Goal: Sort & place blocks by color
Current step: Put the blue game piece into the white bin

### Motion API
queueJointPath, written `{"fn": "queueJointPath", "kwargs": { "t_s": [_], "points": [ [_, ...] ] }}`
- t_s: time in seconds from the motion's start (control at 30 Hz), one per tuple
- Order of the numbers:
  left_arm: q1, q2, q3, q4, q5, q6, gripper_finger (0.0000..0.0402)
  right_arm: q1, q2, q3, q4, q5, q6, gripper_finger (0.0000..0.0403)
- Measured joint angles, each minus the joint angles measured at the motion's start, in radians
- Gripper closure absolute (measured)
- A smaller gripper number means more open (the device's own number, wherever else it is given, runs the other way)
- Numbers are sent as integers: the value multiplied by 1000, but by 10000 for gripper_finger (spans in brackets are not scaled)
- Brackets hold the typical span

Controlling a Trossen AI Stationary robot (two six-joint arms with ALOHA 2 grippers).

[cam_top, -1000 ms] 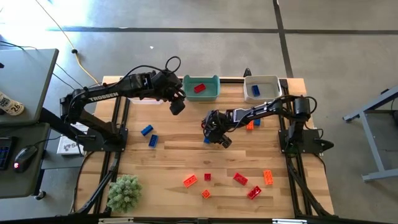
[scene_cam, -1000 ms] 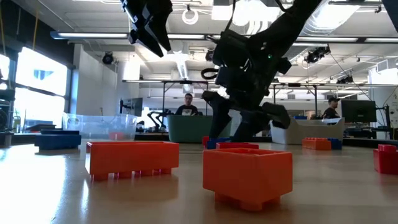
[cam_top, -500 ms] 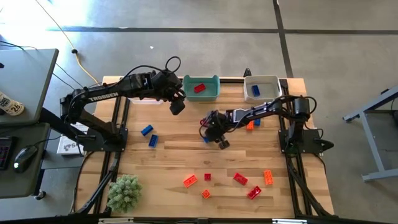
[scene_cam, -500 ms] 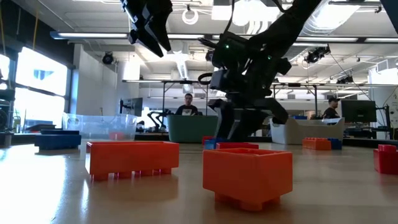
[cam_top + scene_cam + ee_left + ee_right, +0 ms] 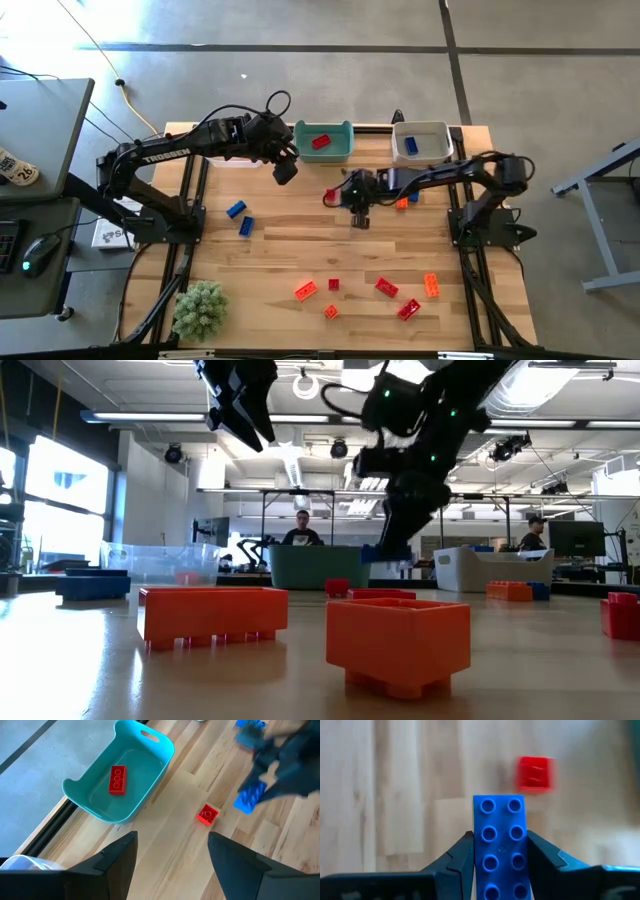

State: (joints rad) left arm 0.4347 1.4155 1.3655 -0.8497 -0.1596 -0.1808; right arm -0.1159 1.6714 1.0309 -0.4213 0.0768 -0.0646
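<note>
My right gripper (image 5: 358, 216) is over the middle of the table, shut on a blue rectangular brick (image 5: 498, 845), seen lifted in the low view (image 5: 385, 553). A small red cube (image 5: 331, 195) lies on the table just beside it. My left gripper (image 5: 285, 171) hangs open and high beside the teal bin (image 5: 345, 150), which holds one red brick (image 5: 320, 142). The white bin (image 5: 432, 131) holds a blue brick (image 5: 411, 146). Two blue bricks (image 5: 240, 217) lie at the left. Several red and orange bricks (image 5: 386, 288) lie near the near edge. My right gripper pinches the blue brick between its two fingers, one on each long side (image 5: 479, 855). The brick lies along the fingers and sticks out past their tips, studs facing the wrist camera. The fingers (image 5: 457, 857) point down from above. The brick is lifted clear of the table.
An orange and a blue brick (image 5: 405, 200) lie just right of my right gripper. A fuzzy green plant (image 5: 200, 308) stands at the near left corner. A clear bin (image 5: 160, 562) sits by the far edge, mostly under my left arm. People stand in the room beyond the table.
My right gripper has risen from the table with the blue brick, lifting it clear, and drawn slightly toward the right edge while turning. The small red cube that it covered now shows on the table. My left arm has kept still.
</note>
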Motion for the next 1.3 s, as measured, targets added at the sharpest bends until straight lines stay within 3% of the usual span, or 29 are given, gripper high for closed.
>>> {"fn": "queueJointPath", "kwargs": {
  "t_s": [0.33, 0.5, 0.63, 0.73, 0.9, 1.3],
  "points": [
    [0, 0, 0, 0, 1, 0, 172, -56, -233, 1, -118, 333, 121, 288],
    [0, 0, 0, 1, 1, 9, 172, -151, -314, 1, -181, 520, 181, 288],
    [0, 0, 0, 1, 2, 16, 172, -270, -353, 2, -257, 650, 344, 288],
    [-3, 0, 0, 1, 1, 15, 172, -374, -365, 2, -328, 627, 468, 288],
    [-7, 0, 0, 3, 3, -23, 172, -544, -342, 2, -400, 477, 545, 288],
    [-11, 0, 0, -21, 23, -130, 172, -808, -174, 2, -406, 242, 374, 288]
  ]
}}
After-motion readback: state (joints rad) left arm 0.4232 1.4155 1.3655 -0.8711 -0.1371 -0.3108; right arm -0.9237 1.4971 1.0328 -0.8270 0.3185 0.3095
